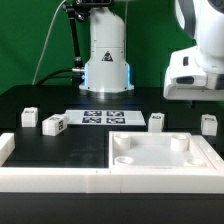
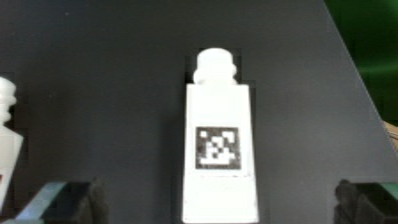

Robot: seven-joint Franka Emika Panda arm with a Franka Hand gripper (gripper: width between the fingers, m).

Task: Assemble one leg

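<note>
Four small white legs with marker tags lie on the black table in the exterior view: two at its left (image 1: 29,116) (image 1: 54,124) and two at its right (image 1: 156,121) (image 1: 208,124). My gripper (image 1: 192,78) hangs low above the right-hand pair. In the wrist view one leg (image 2: 219,140) lies lengthwise below me, tag up, its peg end pointing away. My gripper (image 2: 214,205) is open, with the dark fingertips (image 2: 54,203) wide on both sides of that leg and not touching it. The large white panel (image 1: 165,155) with round corner sockets lies at the front right.
The marker board (image 1: 103,118) lies in front of the robot base (image 1: 105,60). A white L-shaped wall (image 1: 50,180) runs along the front left. Another white part (image 2: 9,130) shows at the wrist view's edge.
</note>
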